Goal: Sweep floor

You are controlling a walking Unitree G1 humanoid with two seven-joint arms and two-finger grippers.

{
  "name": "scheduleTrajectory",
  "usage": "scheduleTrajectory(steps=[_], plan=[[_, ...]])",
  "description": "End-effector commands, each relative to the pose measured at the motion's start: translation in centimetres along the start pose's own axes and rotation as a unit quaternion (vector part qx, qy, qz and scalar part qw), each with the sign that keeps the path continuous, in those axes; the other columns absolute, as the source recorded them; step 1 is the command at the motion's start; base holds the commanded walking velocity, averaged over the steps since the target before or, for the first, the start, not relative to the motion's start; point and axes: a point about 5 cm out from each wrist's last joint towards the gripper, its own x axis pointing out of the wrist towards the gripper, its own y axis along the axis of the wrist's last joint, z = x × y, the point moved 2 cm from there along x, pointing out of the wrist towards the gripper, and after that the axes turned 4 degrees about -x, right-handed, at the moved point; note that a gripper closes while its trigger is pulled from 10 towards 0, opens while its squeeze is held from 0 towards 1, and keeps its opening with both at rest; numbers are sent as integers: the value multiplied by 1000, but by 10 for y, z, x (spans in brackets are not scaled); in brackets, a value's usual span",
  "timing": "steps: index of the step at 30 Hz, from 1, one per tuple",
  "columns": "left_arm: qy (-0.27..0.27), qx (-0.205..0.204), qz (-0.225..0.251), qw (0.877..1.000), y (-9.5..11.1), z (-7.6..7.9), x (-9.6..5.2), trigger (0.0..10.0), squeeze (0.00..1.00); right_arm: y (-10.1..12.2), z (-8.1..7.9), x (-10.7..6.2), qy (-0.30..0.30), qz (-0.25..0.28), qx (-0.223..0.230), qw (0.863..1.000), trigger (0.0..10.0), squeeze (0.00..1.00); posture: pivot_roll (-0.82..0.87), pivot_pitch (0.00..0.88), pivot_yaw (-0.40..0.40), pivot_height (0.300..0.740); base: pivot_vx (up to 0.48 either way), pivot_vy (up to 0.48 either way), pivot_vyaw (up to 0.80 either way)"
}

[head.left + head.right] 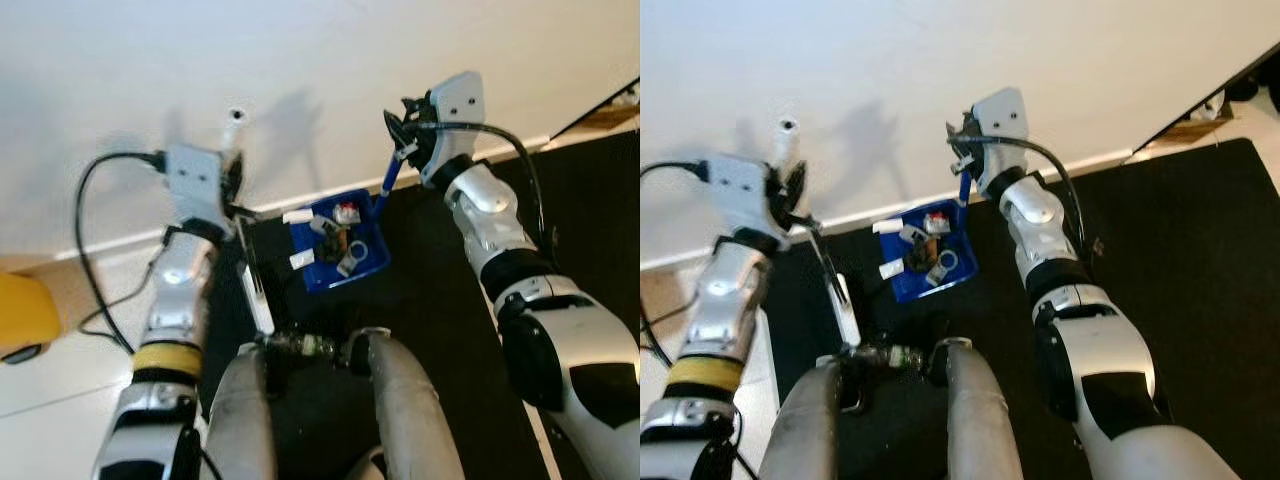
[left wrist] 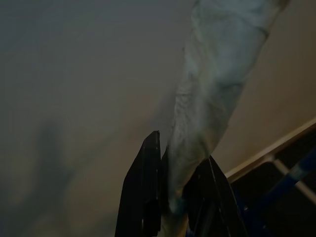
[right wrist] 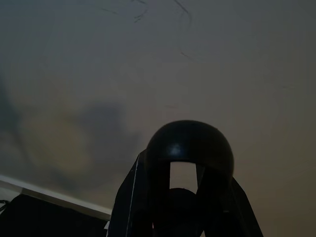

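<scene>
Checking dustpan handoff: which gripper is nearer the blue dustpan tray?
Right. The right gripper holds the handle rising from the blue dustpan tray; the left gripper grips the broom handle off to its left.

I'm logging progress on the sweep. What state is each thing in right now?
Blue dustpan: on the dark floor by the wall, loaded with debris.
Broom: upright, handle gripped.
Left gripper: shut on broom handle.
Right gripper: shut on the dustpan handle.

Below the right gripper [image 1: 405,135] a blue plastic dustpan [image 1: 340,250] holding small litter scraps [image 1: 340,240] lies on black carpet [image 1: 440,330], right of the left gripper's [image 1: 237,190] white-handled broom [image 1: 255,285].
</scene>
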Motion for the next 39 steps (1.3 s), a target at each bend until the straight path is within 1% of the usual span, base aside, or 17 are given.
scheduleTrajectory(steps=[1, 4, 7, 12, 15, 20, 21, 23, 25, 26, 28, 32, 33, 34, 37, 38, 39], plan=[[-7, -76, -20, 997, -19, 25, -4, 10000, 0, -27, -16, -11, 29, -52, 22, 998, 10000, 0, -67, 482, -95, 740, 0, 0, 0], [-17, -105, -7, 994, -13, 39, 3, 10000, 0, -28, -15, -11, 27, -53, 21, 998, 10000, 0, -69, 482, -93, 740, 0, 0, 0], [-51, -166, 17, 985, 3, 69, 16, 10000, 0, -29, -14, -13, 25, -54, 21, 998, 10000, 0, -65, 480, -86, 740, 0, 0, 0], [-72, -190, 36, 978, 14, 84, 22, 10000, 0, -29, -15, -12, 23, -54, 22, 998, 10000, 0, -62, 478, -82, 740, 0, 0, 0], [-74, -186, 43, 979, 16, 84, 23, 10000, 0, -29, -15, -12, 22, -53, 23, 998, 10000, 0, -56, 476, -80, 740, 0, 0, 0], [-50, -145, 75, 985, 31, 56, 25, 10000, 0, -29, -16, -12, 21, -52, 25, 998, 10000, 0, -48, 473, -78, 740, 0, 0, 0], [-49, -129, 81, 987, 36, 49, 24, 10000, 0, -29, -16, -12, 21, -52, 25, 998, 10000, 0, -39, 469, -75, 740, 0, 0, 0], [-60, -67, 82, 993, 44, 32, 20, 10000, 0, -29, -16, -11, 21, -52, 25, 998, 10000, 0, -37, 468, -74, 740, 0, 0, 0], [-63, -51, 81, 993, 46, 29, 19, 10000, 0, -29, -16, -11, 20, -52, 25, 998, 10000, 0, -37, 468, -74, 740, 0, 0, 0], [-58, -17, 76, 995, 50, 11, 12, 10000, 0, -29, -16, -12, 20, -53, 26, 998, 10000, 0, -20, 459, -67, 740, 0, 0, 0], [-45, 29, 72, 996, 58, -10, 4, 10000, 0, -29, -16, -11, 19, -53, 26, 998, 10000, 0, -12, 456, -65, 740, 0, 0, 0], [-24, 80, 74, 994, 67, -31, -5, 10000, 0, -29, -17, -11, 19, -52, 28, 998, 10000, 0, -3, 455, -64, 740, 0, 0, 0], [-24, 80, 74, 994, 67, -31, -5, 10000, 0, -29, -17, -11, 19, -52, 28, 998, 10000, 0, -3, 455, -64, 740, 0, 0, 0], [6, 114, 73, 991, 69, -48, -11, 10000, 0, -29, -18, -11, 20, -52, 28, 998, 10000, 0, -4, 456, -66, 740, 0, 0, 0], [25, 156, 59, 986, 64, -59, -16, 10000, 0, -29, -18, -10, 21, -51, 28, 998, 10000, 0, -14, 458, -71, 740, 0, 0, 0], [54, 169, 46, 983, 57, -69, -19, 10000, 0, -28, -18, -10, 22, -51, 28, 998, 10000, 0, -17, 458, -73, 740, 0, 0, 0], [54, 169, 46, 983, 57, -69, -19, 10000, 0, -28, -18, -10, 22, -51, 28, 998, 10000, 0, -17, 458, -73, 740, 0, 0, 0]])
